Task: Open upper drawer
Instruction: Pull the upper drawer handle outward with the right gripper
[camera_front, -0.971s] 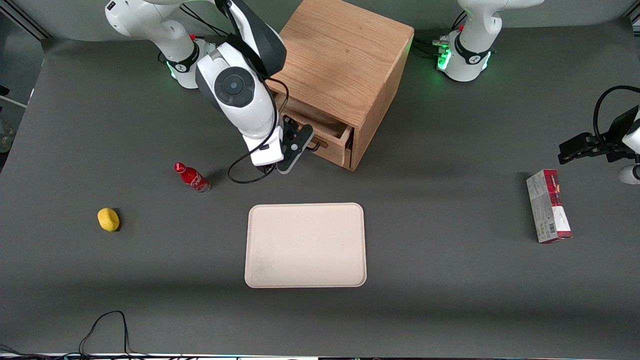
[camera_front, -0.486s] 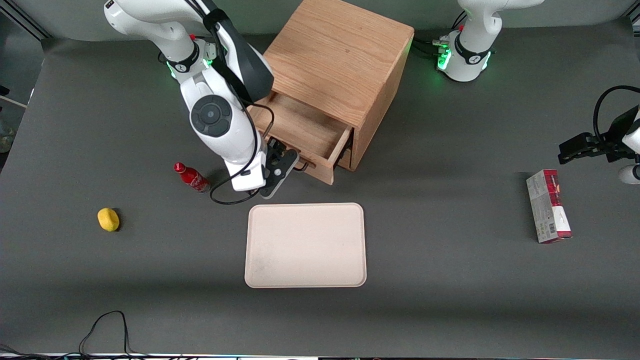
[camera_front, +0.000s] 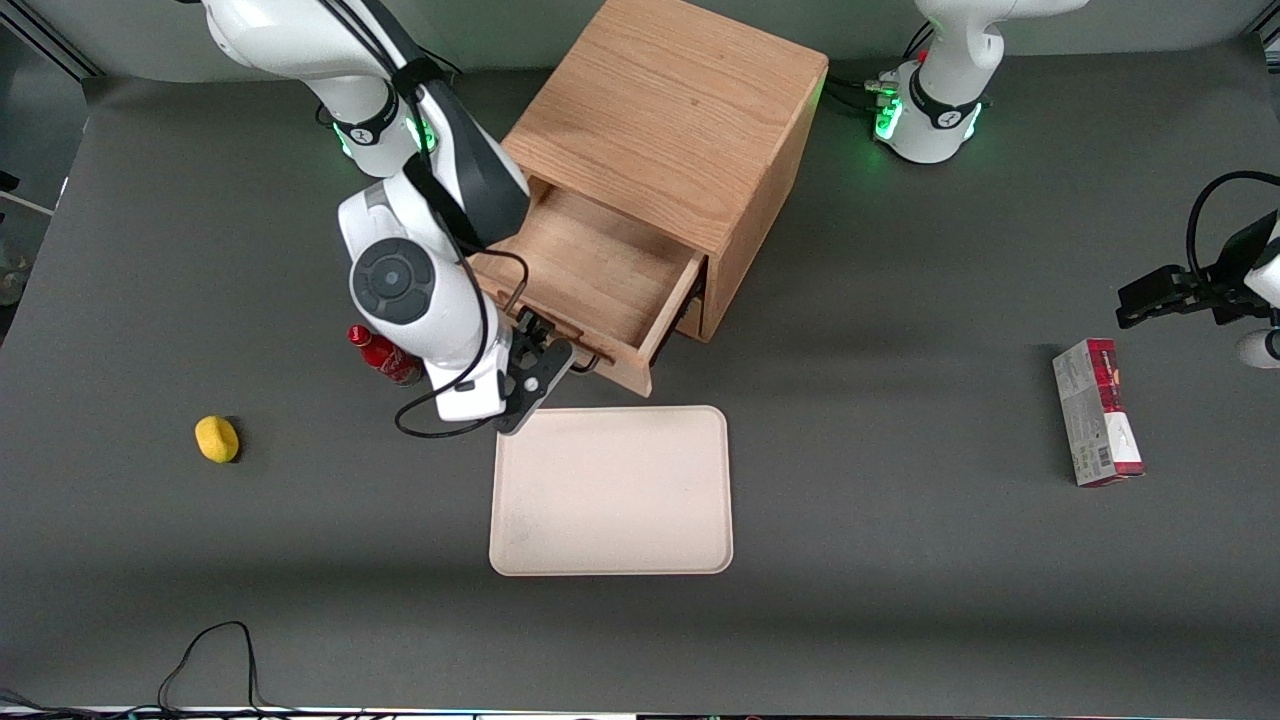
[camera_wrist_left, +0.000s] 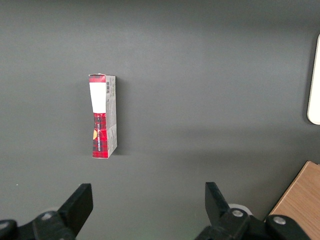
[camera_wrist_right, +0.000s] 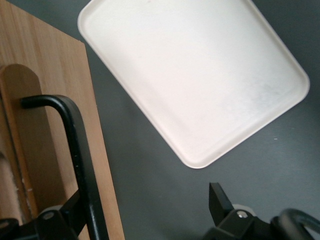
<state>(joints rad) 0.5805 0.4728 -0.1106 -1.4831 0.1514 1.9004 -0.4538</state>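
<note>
So the upper drawer (camera_front: 600, 275) is seen pulled well out of the cabinet (camera_front: 680, 120), toward the tray (camera_front: 611, 491), its empty wooden floor exposed. The tool (camera_front: 545, 362) is moving outward with the drawer front, fingers spread around the black handle (camera_wrist_right: 75, 150), probably hooked for pulling. Actual contact can't be made out, and the lower drawer is hidden underneath.
</note>
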